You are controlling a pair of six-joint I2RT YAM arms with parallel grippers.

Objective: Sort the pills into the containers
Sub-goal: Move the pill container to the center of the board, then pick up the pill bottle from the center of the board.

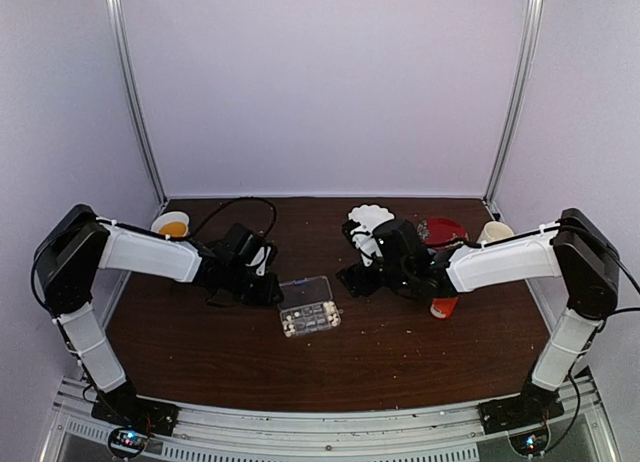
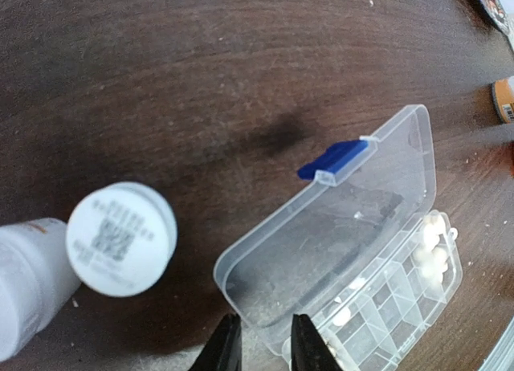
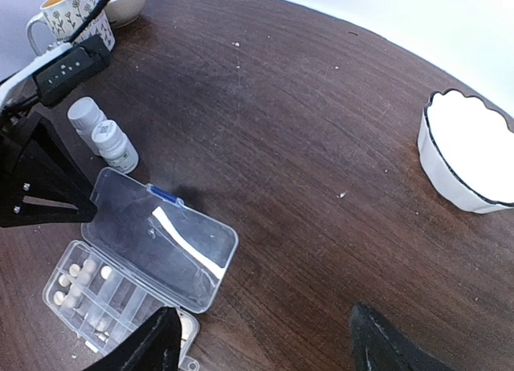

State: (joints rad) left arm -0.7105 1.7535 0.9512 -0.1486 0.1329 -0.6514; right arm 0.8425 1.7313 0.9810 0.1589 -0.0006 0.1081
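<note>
Clear plastic rectangular pill organizer box [image 1: 310,317] lies open (blue latch [image 2: 337,158] raised) mid-worktop [image 1: 400,367], tiny whitish pills [image 2: 432,241] in its compartments. Left claw [image 2: 265,331] stands narrowly parted at the box's corner; I cannot tell whether it grips. Right claw [image 3: 265,319] gapes wide, empty.

Open lid [image 2: 337,226] and white bottles [image 2: 120,238] hem left fingers [image 2: 227,351].

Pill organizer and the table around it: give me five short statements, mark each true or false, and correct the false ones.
1. The lid of the organizer stands open. True.
2. Some pills lie in its compartments. True.
3. The two white bottles stand inside the organizer. False: they are on the table beside it.
4. The right claw grips a bottle. False: it is open and empty.
5. The lid carries a blue latch. True.
</note>
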